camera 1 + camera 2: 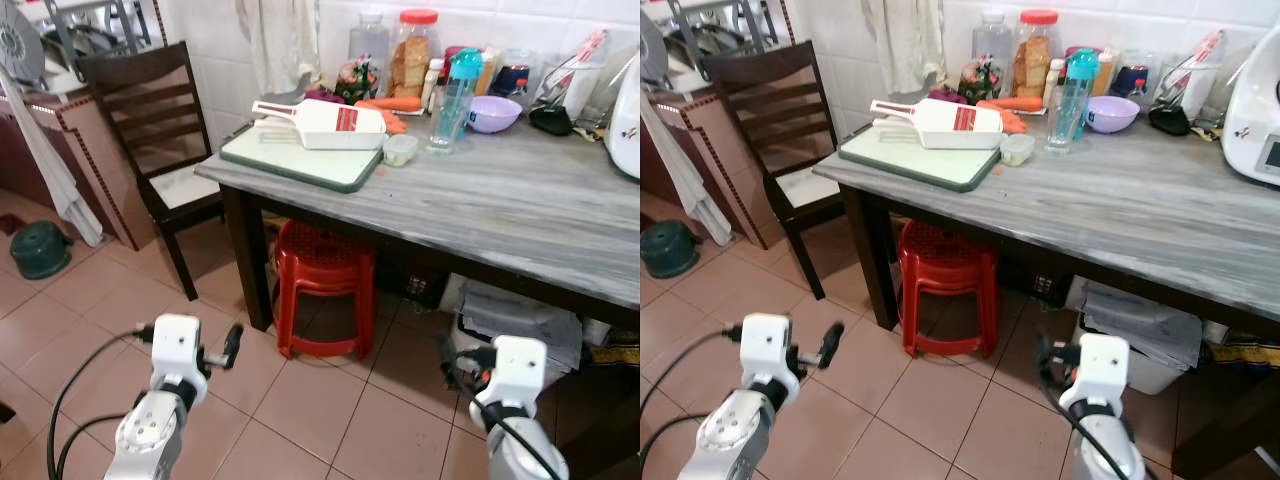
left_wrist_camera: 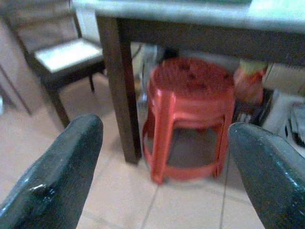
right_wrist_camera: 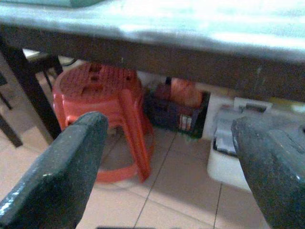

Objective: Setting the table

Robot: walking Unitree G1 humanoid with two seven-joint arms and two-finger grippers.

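The grey wooden table (image 1: pixel 500 205) stands ahead. At its far left corner a white scoop (image 1: pixel 330 124) rests on a green-edged cutting board (image 1: pixel 300 162). Beside them are a small lidded tub (image 1: pixel 400 150), a blue-capped tumbler (image 1: pixel 452 100), a purple bowl (image 1: pixel 493 113), carrots (image 1: pixel 392 104) and jars along the wall. My left gripper (image 1: pixel 190 338) is held low over the floor tiles, open and empty, its fingers (image 2: pixel 62 171) spread towards the red stool (image 2: pixel 190 114). My right gripper (image 1: pixel 505 362) is also low, open and empty, fingers (image 3: pixel 62 167) wide apart below the table edge.
The red plastic stool (image 1: pixel 325 285) sits under the table near its dark leg (image 1: pixel 248 260). A wooden chair (image 1: pixel 150 130) stands at the table's left end. A green pot (image 1: pixel 40 248) is on the floor at left. Boxes (image 1: pixel 520 320) lie under the table; a white appliance (image 1: pixel 628 110) stands at right.
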